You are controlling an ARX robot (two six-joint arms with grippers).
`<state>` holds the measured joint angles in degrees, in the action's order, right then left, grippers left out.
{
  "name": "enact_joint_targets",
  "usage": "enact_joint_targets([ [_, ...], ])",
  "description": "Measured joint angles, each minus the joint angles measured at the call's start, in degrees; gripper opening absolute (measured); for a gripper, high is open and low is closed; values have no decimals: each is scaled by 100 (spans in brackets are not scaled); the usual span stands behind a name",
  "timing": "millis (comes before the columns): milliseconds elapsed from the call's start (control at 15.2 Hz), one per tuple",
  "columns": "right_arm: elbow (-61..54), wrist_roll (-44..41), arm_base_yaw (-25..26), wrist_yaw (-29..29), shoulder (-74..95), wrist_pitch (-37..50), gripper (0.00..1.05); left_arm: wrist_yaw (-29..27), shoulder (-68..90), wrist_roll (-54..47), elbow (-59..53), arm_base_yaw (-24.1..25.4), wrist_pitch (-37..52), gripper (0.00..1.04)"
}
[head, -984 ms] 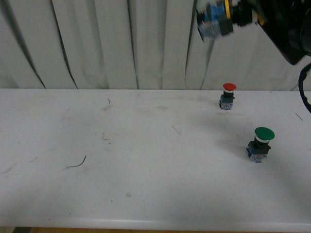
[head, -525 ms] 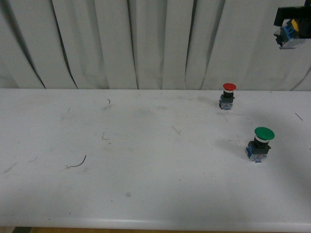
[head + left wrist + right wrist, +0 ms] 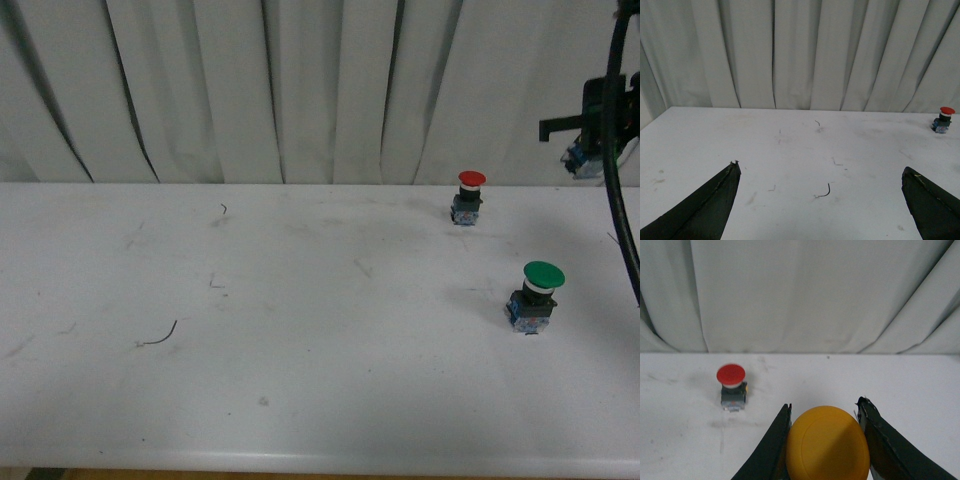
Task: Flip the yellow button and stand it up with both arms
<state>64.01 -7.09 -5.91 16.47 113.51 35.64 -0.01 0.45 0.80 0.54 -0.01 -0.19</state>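
My right gripper [image 3: 824,405] is clamped on the yellow button [image 3: 827,442], with one black finger [image 3: 771,450] against each side of its round cap. In the right wrist view the cap's domed face is turned straight back at the wrist camera. So the button's long axis runs along the fingers, cap toward the wrist and contact block out past the fingertips. In the front view only a bit of that blue-grey block shows, poking out just below the gripper. The whole thing hangs in the air in front of the white curtain [image 3: 300,90], clear of the table [image 3: 300,400].

Ahead of the right fingertips and off to one side, the red button [image 3: 731,387] stands upright on its block, cap up. The green button [image 3: 538,293] also stands cap up, below the right gripper and nearer to me than the red one. A black cable [image 3: 622,220] hangs down beside the gripper.

My left gripper [image 3: 820,167] is spread wide with nothing between its fingers. Bare tabletop lies ahead of it, with a small curl of wire [image 3: 824,191] close in front. The red button is far off toward one finger's side.

Any print on the contact blocks is too small for me to read.
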Motion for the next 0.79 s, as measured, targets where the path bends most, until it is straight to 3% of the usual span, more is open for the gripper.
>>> enact_joint_targets([
  [393,1716,669,-94,129,1222,-2050,36,0,0,-2,0,0,0,98],
  [787,2459,1056,-426,487,1976,-2518,36,0,0,-2,0,0,0,98],
])
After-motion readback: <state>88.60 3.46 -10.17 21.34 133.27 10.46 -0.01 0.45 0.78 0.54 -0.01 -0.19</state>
